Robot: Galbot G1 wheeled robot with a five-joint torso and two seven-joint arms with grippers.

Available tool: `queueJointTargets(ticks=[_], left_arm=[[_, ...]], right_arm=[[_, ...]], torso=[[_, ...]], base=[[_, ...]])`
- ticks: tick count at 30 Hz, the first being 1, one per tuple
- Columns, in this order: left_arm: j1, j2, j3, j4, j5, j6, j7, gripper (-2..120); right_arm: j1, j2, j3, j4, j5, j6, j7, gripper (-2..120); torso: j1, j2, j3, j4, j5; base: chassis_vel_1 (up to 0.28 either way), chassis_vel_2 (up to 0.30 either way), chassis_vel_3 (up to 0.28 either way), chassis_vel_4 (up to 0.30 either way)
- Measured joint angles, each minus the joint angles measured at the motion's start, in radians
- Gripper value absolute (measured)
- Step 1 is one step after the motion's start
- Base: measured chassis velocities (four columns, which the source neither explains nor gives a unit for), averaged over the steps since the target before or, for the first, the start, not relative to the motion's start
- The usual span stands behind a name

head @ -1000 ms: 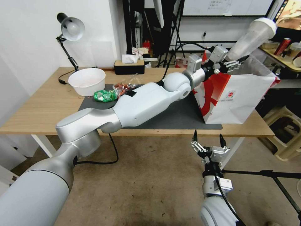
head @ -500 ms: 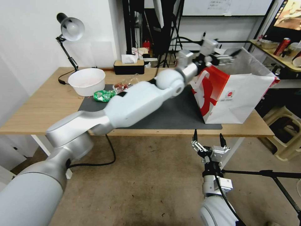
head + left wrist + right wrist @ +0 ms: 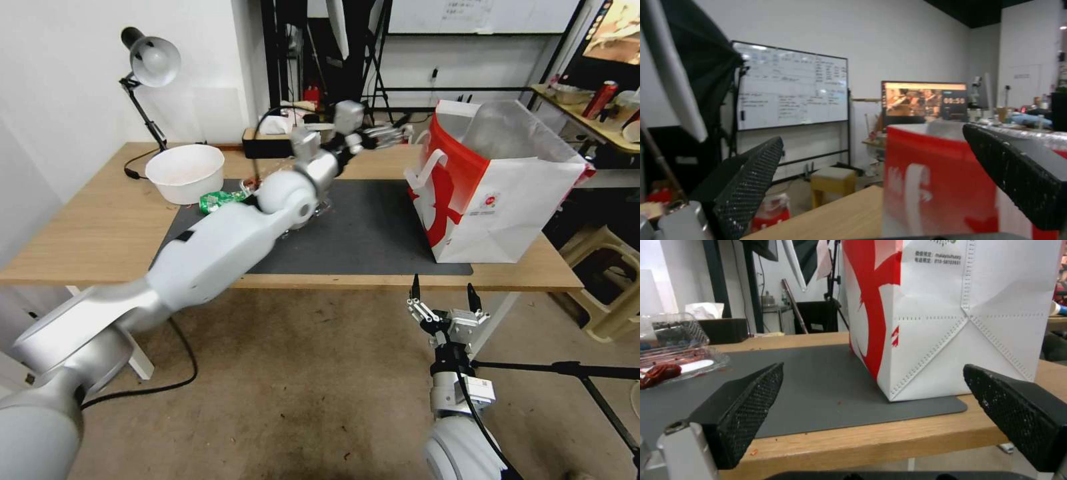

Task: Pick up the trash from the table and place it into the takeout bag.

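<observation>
The takeout bag (image 3: 497, 200), white with a red pattern and silvery lining, stands open on the right end of the dark mat (image 3: 373, 233) on the table (image 3: 93, 220). My left gripper (image 3: 393, 133) hovers open and empty above the table's back, just left of the bag (image 3: 925, 173). A green snack wrapper (image 3: 217, 201) lies on the mat's left corner beside a white round bowl (image 3: 185, 172). A clear plastic tray with red scraps (image 3: 671, 340) sits on the mat, mostly behind my left arm in the head view. My right gripper (image 3: 443, 293) is open below the table's front edge, facing the bag (image 3: 951, 316).
A desk lamp (image 3: 150, 63) and a tissue box (image 3: 275, 137) stand along the table's back edge. A beige stool (image 3: 600, 280) and a black tripod leg (image 3: 567, 367) are to the right of the table. A cable hangs from my left arm.
A second ago my left gripper held a translucent cup over the bag; the cup is gone from it. The left arm has swung back leftward, away from the bag. The right arm stayed still.
</observation>
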Motion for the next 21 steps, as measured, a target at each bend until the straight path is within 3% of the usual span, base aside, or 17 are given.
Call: queueJointTargets(ticks=[6, 21], left_arm=[[0.171, 0.116, -0.157, -0.092, 0.020, 0.001, 0.000, 100], [0.530, 0.252, -0.424, -0.250, 0.080, 0.001, 0.009, 100]], right_arm=[[0.001, -0.004, -0.004, -0.008, -0.002, -0.001, 0.000, 100], [0.005, -0.004, -0.015, -0.016, -0.003, 0.000, -0.002, 100]], torso=[[0.000, 0.000, 0.000, 0.0001, 0.0001], [0.000, 0.000, 0.000, 0.0000, 0.0003]], base=[[0.000, 0.000, 0.000, 0.000], [0.000, 0.000, 0.000, 0.000]])
